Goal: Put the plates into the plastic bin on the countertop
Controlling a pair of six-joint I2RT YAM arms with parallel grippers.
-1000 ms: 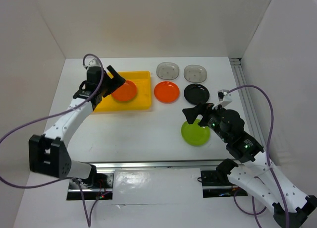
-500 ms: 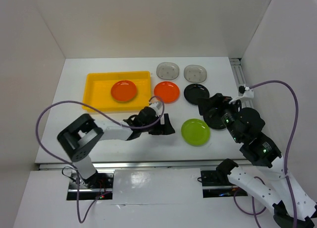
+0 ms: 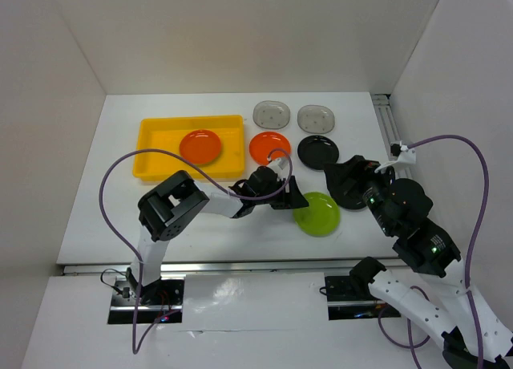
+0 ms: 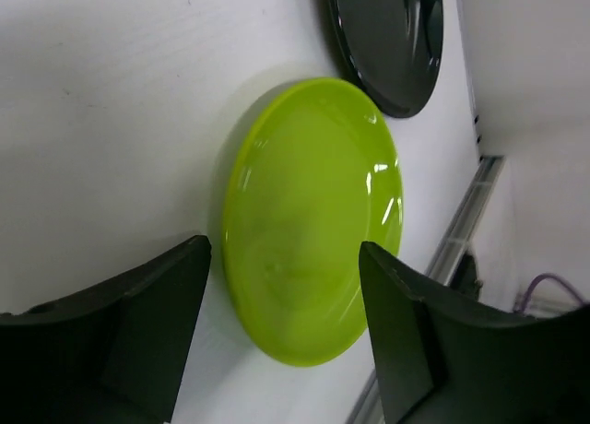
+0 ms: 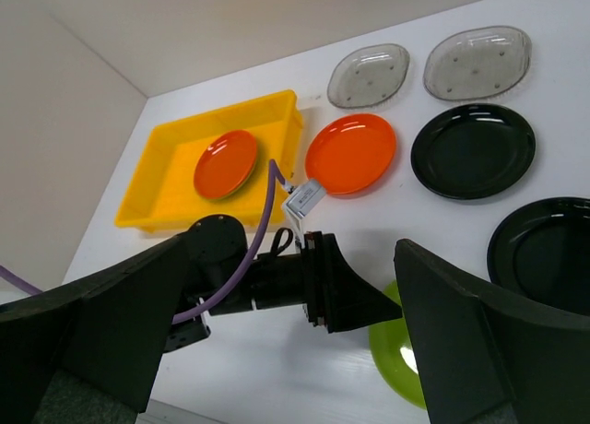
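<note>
Since one second ago, the left arm (image 3: 212, 203) has been carried away from the plastic bin (image 3: 156, 151) and stretched across the worktop (image 3: 224, 242) to the lime-green plate (image 3: 319, 215). The right arm (image 3: 405, 215) has been drawn back from that plate towards the right edge.

The bin is set in the far left part of the worktop, and one orange plate (image 3: 200, 147) is already laid inside it. Six plates are left outside. The second orange plate (image 3: 264, 147) is just beside the bin, and two grey plates (image 3: 271, 113) are along the far edge. A black plate (image 3: 318, 151) is found right of the orange one, and another black plate (image 5: 546, 253) near the right edge. The lime-green one is closest to the near edge.

The left gripper (image 4: 281, 258) is closing, with one finger on each side of the lime-green plate's rim; nothing is gripped yet. The right gripper (image 5: 293, 249) is spread wide and is empty.

The plate is shallow, glossy and flat, so the fingers could slide over its rim when closed, and it could be pushed along instead of lifted. The two arms are near each other here, so a contact is possible. The cable (image 3: 276, 156) of the left arm is looped in the air above its wrist, clear of the second orange plate.
</note>
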